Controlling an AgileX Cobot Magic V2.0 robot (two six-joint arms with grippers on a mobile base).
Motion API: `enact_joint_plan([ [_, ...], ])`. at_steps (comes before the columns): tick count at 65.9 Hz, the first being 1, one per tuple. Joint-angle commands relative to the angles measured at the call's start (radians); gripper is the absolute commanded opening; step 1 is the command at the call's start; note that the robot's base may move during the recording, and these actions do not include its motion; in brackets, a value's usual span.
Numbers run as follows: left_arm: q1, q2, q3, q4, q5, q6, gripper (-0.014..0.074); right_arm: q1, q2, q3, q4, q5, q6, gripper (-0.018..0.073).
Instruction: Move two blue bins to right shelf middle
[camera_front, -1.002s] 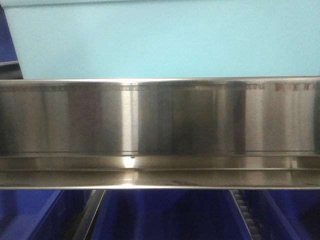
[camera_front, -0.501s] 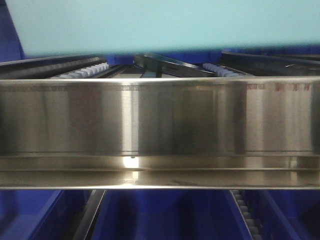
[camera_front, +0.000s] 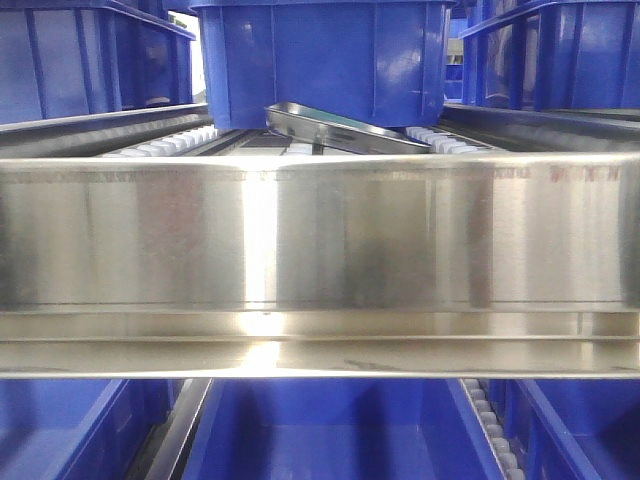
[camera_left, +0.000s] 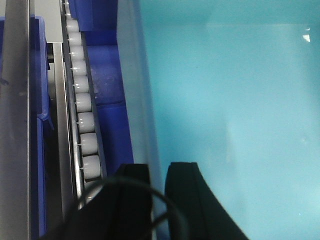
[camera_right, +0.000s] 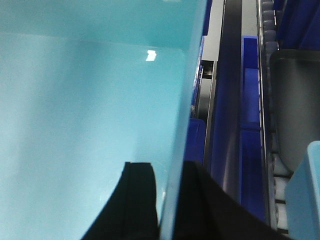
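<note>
Risen out of front view, the bin (camera_left: 225, 100) seems clamped by left tool (camera_left: 159, 170) and right tool (camera_right: 167, 170).

Steel shelf (camera_front: 320, 240): blue bin (camera_front: 320, 60) on roller tracks (camera_front: 170, 145); left bin (camera_front: 90, 60), right bin (camera_front: 550, 50) flanking.

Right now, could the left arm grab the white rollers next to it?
Probably not: the left fingers are pinched on the bin wall, one each side, so they'd have to let go before reaching the rollers.

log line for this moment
left end effector: shut on bin; right end effector: shut on bin; rollers: beside bin
</note>
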Motion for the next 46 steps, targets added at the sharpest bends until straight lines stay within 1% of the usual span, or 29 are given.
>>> enact_joint_plan([
  [1,-0.003,-0.020,-0.014,-0.032,-0.036,0.007,-0.0111,-0.004,-0.011,-0.012,-0.013,-0.026,-0.017,-0.0153],
  [12,-0.003,-0.020,-0.014,-0.032,-0.040,0.007,-0.0111,-0.004,-0.011,-0.012,-0.013,-0.026,-0.017,-0.0153],
  [30,-0.003,-0.020,-0.014,-0.029,-0.080,0.007,-0.0111,-0.004,-0.011,-0.011,-0.013,-0.029,-0.017,-0.0153],
  [46,-0.003,-0.020,-0.014,-0.029,-0.171,0.007,-0.0111,-0.004,-0.011,-0.011,-0.013,-0.029,-0.017,-0.0153],
])
